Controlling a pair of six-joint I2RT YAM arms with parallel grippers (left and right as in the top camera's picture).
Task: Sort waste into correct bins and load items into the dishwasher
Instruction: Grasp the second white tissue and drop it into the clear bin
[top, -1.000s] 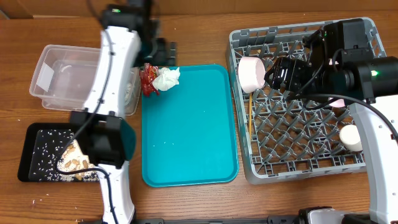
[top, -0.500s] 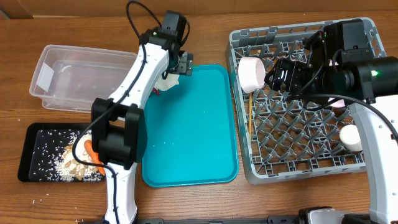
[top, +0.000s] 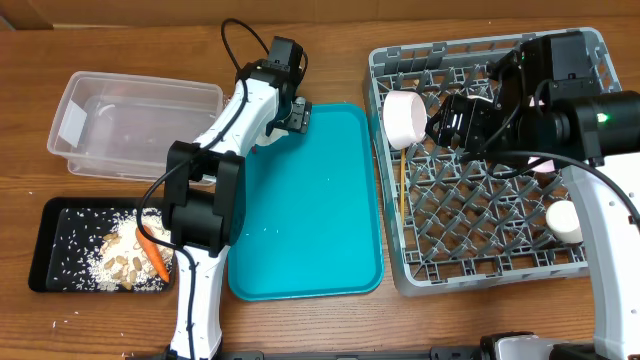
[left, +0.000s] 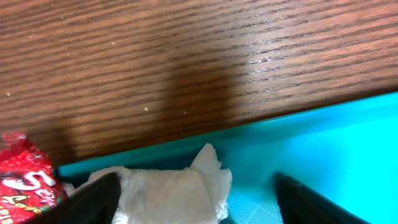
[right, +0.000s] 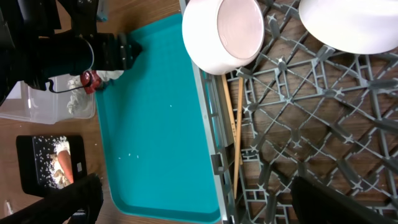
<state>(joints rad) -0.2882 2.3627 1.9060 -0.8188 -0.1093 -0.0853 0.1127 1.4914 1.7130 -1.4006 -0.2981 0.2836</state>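
My left gripper (top: 293, 112) (left: 199, 202) is open at the far left corner of the teal tray. Its fingers straddle the crumpled white paper (left: 171, 193) without closing on it. The red snack wrapper (left: 23, 180) lies just left of the paper. In the overhead view my arm hides both. Beige scraps (top: 118, 262) and the carrot piece (top: 156, 260) lie in the black tray (top: 58, 225). The clear tub (top: 130, 120) stands behind it. My right gripper (top: 442, 124) (right: 199, 199) is open and empty above the grey dish rack (top: 480, 240), next to a white bowl (top: 403, 118) (right: 224, 31).
The teal tray (top: 310, 220) (right: 161, 124) lies between the bins and the rack. Chopsticks (top: 403, 190) (right: 237, 124) lie along the rack's left side. A white cup (top: 563, 220) sits at the rack's right. A second white dish (right: 351, 22) sits in the rack.
My left arm came down at the teal tray's far left corner, over the paper. The scraps and carrot now show. The right arm has not moved.
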